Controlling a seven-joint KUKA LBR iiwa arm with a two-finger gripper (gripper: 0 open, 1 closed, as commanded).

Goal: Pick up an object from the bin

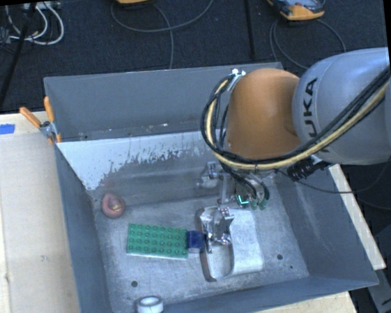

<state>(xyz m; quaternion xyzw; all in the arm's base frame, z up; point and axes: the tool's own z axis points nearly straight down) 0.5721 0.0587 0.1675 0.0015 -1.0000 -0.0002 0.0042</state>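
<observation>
end effector (218,230) down in the middle of the bin (126,104)
we see a pinkish round lump (113,205), a white ring (150,305) by the front wall, a green studded plate (156,242), then a small blue block (194,240) at the plate's right end, the end effector just beside it; clenched or released, we cannot tell.

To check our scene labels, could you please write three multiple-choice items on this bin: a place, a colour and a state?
1. Where in the grey metal bin does the small white ring lie? A) lower left corner B) far wall C) mid-floor
2. What colour is the flat studded plastic plate? A) red B) green C) yellow
3. How does that plate lie? A) flat on the floor B) upright against a wall C) atop the ring
Answers: 1 A, it sits by that corner; 2 B, its studs are green; 3 A, its whole top faces up.
</observation>
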